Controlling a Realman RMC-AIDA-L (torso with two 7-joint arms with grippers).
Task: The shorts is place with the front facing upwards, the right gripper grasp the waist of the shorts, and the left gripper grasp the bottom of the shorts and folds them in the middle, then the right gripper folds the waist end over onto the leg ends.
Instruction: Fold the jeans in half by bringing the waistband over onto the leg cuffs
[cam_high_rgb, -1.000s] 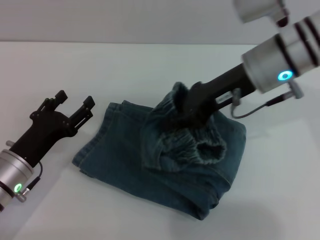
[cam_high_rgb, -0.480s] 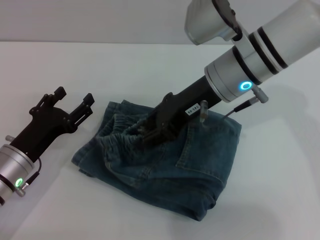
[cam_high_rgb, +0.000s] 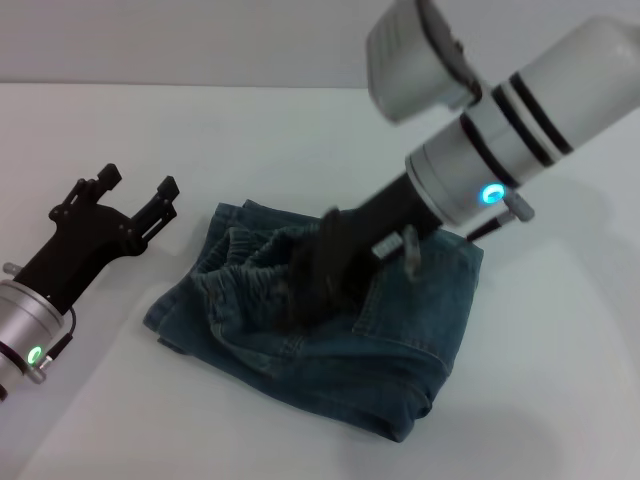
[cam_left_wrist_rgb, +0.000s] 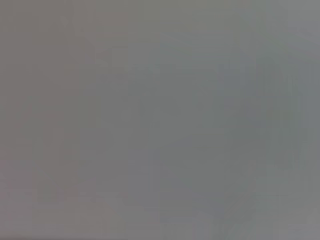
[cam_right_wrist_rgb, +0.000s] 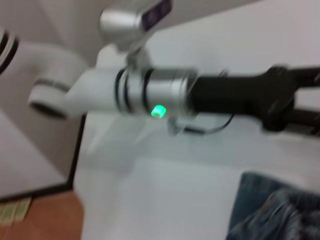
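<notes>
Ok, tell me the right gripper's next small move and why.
Probably take hold of the waist again and straighten it. The right gripper sits low on the shorts, with the ruched waist already laid over toward the leg ends, but still bunched. The left gripper waits open beside the shorts, apart from them.

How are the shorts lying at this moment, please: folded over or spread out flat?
Folded: the shorts form a compact stack, the waist lying over the leg end, the right pincer on it.

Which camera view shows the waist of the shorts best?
The head view: the waist of the shorts lies folded over by the right gripper. The right wrist view catches a blurred corner of the shorts; the left wrist view shows nothing.
</notes>
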